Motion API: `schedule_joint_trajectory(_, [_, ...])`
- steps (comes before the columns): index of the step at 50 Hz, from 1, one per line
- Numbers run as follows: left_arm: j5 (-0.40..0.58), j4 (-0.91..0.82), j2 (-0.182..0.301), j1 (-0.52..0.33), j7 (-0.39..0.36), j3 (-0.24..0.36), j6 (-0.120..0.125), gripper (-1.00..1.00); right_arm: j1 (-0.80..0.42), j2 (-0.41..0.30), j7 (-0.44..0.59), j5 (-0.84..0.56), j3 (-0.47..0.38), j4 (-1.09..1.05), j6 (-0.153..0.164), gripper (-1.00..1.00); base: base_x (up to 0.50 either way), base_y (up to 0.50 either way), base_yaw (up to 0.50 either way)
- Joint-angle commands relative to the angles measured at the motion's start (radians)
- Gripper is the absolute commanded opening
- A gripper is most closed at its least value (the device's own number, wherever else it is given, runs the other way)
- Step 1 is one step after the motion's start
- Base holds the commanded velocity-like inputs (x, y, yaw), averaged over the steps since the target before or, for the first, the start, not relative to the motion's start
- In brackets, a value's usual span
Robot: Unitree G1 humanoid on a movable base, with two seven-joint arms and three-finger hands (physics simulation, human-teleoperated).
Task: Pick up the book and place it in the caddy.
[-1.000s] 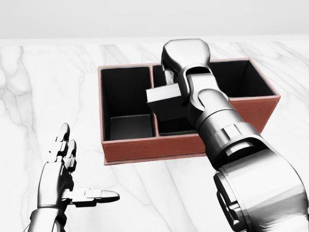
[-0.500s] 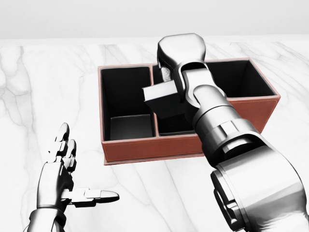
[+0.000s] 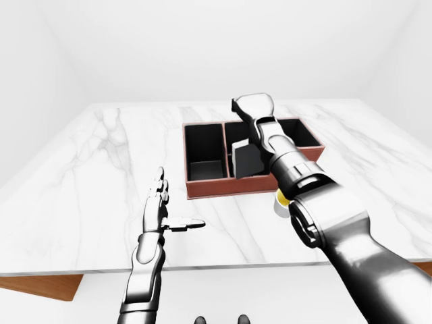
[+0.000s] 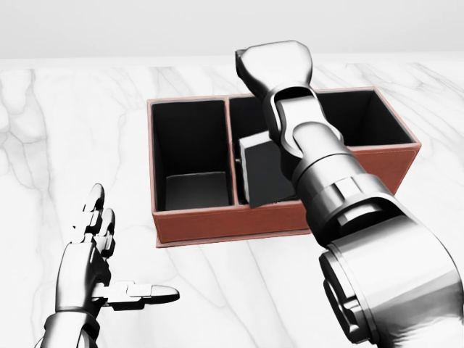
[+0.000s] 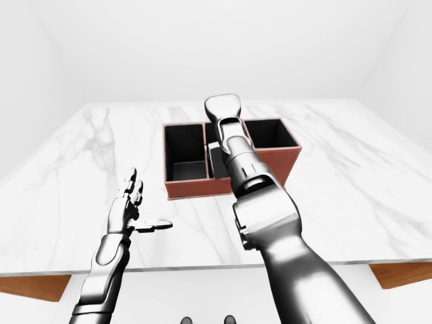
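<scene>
Nearest to me, my left robot hand [image 4: 98, 250] hovers over the white marble surface [image 4: 58, 145] at the lower left of the head view, fingers spread wide and straight, thumb pointing right, holding nothing. It is well apart from the caddy.

On the right my right forearm reaches out over the near wall of the caddy [image 4: 217, 221], a red-brown box with black-lined compartments: a long one on the left and a larger section to the right. In the left-eye view a small yellow-and-white thing [image 3: 281, 201] peeks out beside my forearm, just near of the caddy; I cannot tell what it is.

The book [image 4: 264, 170], dark grey, stands tilted inside the caddy's middle compartment, just right of the divider, leaning toward my arm.

Farther still, my right robot hand [image 4: 275, 69] sits above the caddy's far wall. Its fingers are hidden beneath the wrist, so I cannot tell whether they are spread or closed.
</scene>
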Motion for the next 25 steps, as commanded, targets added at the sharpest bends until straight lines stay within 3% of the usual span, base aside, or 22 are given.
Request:
schedule_joint_trajectory(1, [0.0,0.002,0.0,-0.001,0.0,0.0,-0.001,1.0,-0.011,-0.005,-0.004,-0.017,0.0,-0.007,0.0,1.0,0.0,0.0,0.0])
schedule_joint_trajectory(25, [-0.004,-0.006,-0.001,0.0,0.0,0.0,0.001,1.0,-0.006,-0.005,-0.019,-0.025,-0.001,-0.007,0.0,1.0,0.0,0.0,0.0])
